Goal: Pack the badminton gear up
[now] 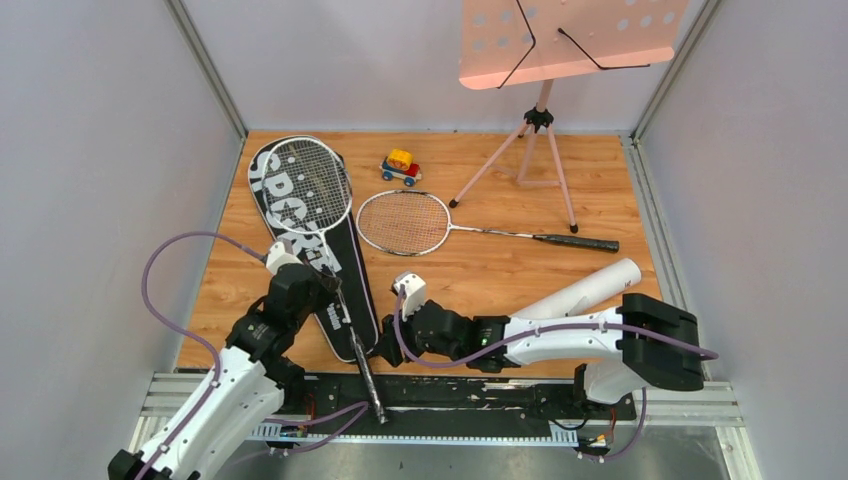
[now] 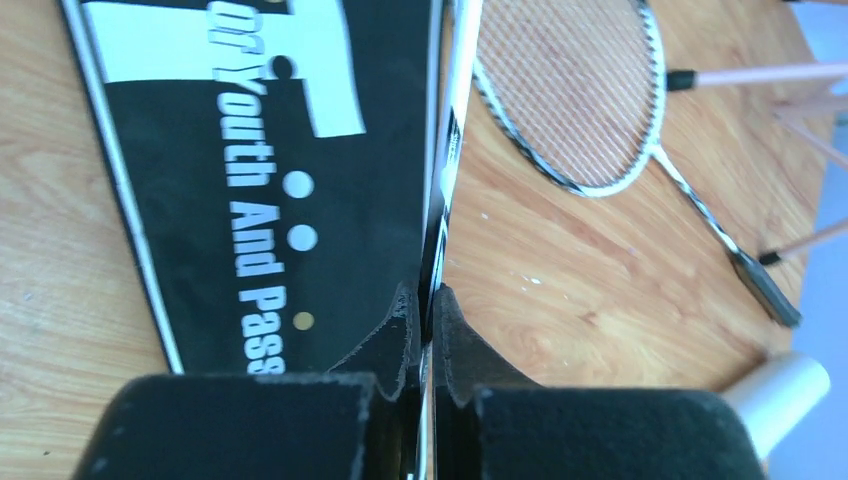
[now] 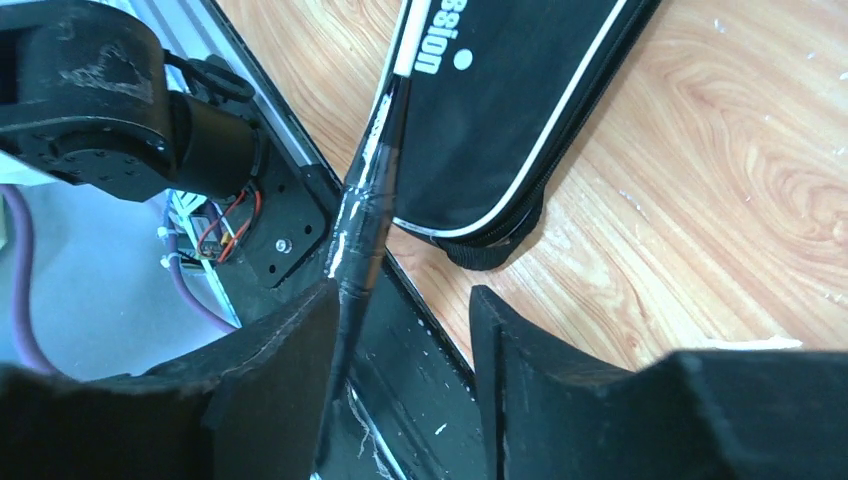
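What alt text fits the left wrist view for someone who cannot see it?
The left hand is shut on the thin shaft of a racket, which runs up the frame along the right edge of a white-lettered black bag. Right of it, on the wooden table, lie a second racket and the end of a white tube.

My left gripper (image 2: 427, 320): from above, the wrist housing hides its fingertips. In its own camera the thin black-and-white racket shaft (image 2: 445, 150) disappears where the pads meet. The long black fabric bag (image 2: 180, 220) left of it is cropped, lettering incomplete. Right of it, the white cylindrical tube (image 2: 790, 395) is cut off. At my right gripper (image 3: 402, 300), the black taped racket handle (image 3: 365, 220) runs out of frame, butt end unseen.
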{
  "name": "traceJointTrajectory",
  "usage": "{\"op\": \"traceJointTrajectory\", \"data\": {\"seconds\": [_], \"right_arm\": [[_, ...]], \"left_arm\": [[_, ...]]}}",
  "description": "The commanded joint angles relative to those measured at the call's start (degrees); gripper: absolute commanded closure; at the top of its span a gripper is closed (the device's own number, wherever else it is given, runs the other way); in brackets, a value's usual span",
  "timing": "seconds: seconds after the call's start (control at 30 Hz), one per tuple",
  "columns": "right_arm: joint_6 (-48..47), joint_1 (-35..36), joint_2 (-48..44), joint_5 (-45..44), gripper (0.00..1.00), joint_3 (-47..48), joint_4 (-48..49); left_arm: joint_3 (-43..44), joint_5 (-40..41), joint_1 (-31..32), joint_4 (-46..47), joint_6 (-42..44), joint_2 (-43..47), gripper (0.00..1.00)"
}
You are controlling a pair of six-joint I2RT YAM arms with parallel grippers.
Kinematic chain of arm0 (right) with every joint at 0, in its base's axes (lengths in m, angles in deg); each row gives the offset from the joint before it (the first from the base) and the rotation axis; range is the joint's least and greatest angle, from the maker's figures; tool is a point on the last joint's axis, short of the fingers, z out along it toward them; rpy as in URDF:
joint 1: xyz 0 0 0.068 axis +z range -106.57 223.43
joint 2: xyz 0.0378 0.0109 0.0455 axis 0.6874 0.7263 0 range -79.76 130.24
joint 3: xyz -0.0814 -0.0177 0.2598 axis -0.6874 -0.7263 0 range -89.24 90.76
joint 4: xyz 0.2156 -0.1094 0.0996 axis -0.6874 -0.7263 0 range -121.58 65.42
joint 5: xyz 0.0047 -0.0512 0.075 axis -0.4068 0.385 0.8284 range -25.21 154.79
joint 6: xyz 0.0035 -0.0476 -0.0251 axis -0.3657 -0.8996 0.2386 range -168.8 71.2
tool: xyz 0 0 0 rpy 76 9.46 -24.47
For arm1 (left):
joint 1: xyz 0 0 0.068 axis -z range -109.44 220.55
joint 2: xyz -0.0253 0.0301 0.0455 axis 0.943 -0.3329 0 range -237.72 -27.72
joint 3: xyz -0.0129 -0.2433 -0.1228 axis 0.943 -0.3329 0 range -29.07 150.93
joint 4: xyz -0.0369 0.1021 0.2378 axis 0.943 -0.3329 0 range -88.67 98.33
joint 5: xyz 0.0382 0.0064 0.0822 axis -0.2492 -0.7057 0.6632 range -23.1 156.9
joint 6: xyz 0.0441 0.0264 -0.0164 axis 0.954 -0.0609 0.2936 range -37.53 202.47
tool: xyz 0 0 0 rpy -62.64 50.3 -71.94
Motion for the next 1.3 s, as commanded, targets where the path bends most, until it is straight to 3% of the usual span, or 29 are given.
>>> {"op": "traceJointTrajectory", "data": {"seconds": [0.0, 0.13, 0.4, 0.67, 1.0, 1.17, 1.27], "right_arm": [[-0.5, -0.5, -3.7, 1.7, 0.43, 0.5, 2.4], [-0.1, -1.6, -6.0, 6.0, 0.35, -0.5, 5.3], [2.3, -5.5, -5.6, 14.1, 0.51, -1.7, 13.2], [7.5, -8.8, -3.8, 21.6, 0.47, -0.9, 21.7], [11.8, -10.4, 0.2, 23.7, 0.5, 2.7, 23.4], [13.9, -11.4, 1.6, 23.6, 0.59, 2.5, 24.9], [14.1, -11.8, 1.6, 23.8, 0.77, 1.1, 27.5]], "left_arm": [[2.6, -4.2, -0.2, 1.3, 2.0, 5.8, 1.0], [2.9, -6.7, -0.2, 0.6, 0.8, 10.2, 1.0], [2.0, -16.1, -0.2, 5.3, -1.4, 15.5, 1.0], [-1.0, -23.5, -0.2, 15.5, -2.0, 19.6, 1.0], [-4.0, -26.8, -0.2, 21.9, -5.6, 23.6, 1.0], [-4.1, -26.3, -0.2, 21.4, -6.0, 25.2, 1.0], [-3.8, -25.6, -0.2, 19.9, -5.5, 26.3, 1.0]]}}
